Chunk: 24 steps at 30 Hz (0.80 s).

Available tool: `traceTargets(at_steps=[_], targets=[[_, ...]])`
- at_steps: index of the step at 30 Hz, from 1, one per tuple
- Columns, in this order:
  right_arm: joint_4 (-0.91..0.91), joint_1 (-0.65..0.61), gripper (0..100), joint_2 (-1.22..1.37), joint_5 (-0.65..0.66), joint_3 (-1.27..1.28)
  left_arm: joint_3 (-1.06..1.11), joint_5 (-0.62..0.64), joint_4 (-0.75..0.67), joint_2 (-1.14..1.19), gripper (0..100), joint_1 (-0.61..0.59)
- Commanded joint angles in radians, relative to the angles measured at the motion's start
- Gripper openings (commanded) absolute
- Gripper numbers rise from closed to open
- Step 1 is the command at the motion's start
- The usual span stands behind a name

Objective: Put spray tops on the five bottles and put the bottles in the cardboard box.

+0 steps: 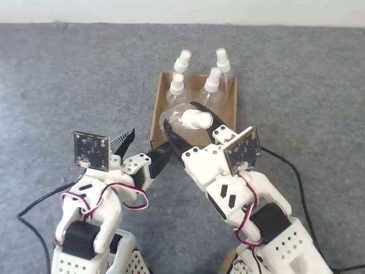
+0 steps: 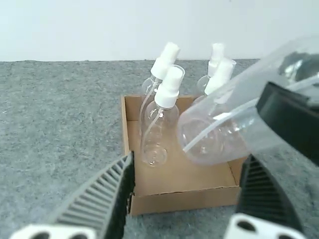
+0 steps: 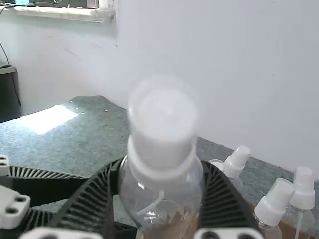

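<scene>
**Last bottle hangs tilted over a crowded box**

The right gripper (image 1: 181, 116) is clamped round the fifth bottle (image 1: 174, 113). It holds the bottle tilted, nearly on its side, above the lower half of the cardboard box (image 1: 155, 108) at upper centre of the high view.

The likeliest trouble is a knock. The standing bottles (image 1: 177, 85) crowd the upper part of the box, and the held one, brought down at this angle, could tip the nearest pair. Let go while slanted, it would probably land lying down rather than upright.

The left gripper (image 1: 151, 138) is spread wide and empty, just beside the box's lower left corner. A nudge from it could shift the box on the grey bench (image 1: 68, 85).

Count:
- Five bottles: four upright and one held.
- Five white spray tops (image 1: 183, 59), one on each bottle.
- One cardboard box.
- Two grippers.
</scene>
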Motion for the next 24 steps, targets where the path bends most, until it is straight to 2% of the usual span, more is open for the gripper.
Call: traceTargets(at_steps=[1,3,7,10,17,24], targets=[[0.013,0.039,0.9,0.001,-0.002,-0.069,-0.019,-0.005,-0.037,-0.014,31,-0.012],[0.013,0.053,0.9,0.001,0.018,-0.069,-0.019,-0.005,-0.037,-0.014,31,-0.028],[0.015,0.073,0.9,0.001,0.068,-0.071,-0.044,0.003,-0.037,-0.014,31,-0.132],[0.024,0.076,0.9,0.001,0.069,-0.075,-0.050,0.023,-0.038,-0.014,31,-0.178],[0.199,0.114,0.9,0.004,0.069,-0.193,-0.051,0.068,-0.057,-0.014,31,-0.252],[0.214,0.185,0.9,0.012,0.069,-0.204,-0.045,0.155,-0.095,-0.014,31,-0.376]])
